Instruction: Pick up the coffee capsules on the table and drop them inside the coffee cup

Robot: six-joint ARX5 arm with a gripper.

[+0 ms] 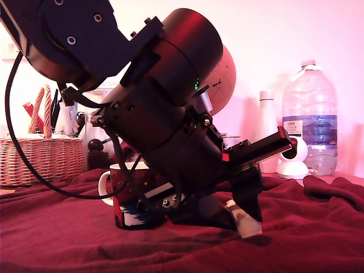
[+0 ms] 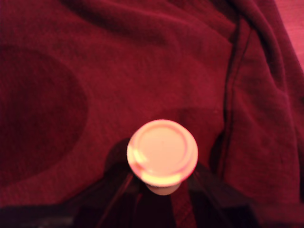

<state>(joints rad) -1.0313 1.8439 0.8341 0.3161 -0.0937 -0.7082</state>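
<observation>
The gripper is down at the table, its jaws closed on the coffee capsule, held just above the blanket. The coffee cup stands close behind the arm. The lift and the drop into the cup remain.

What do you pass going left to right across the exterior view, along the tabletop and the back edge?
Wicker basket → coffee cup → coffee capsule at the gripper → slim white bottle → large water bottle.
</observation>
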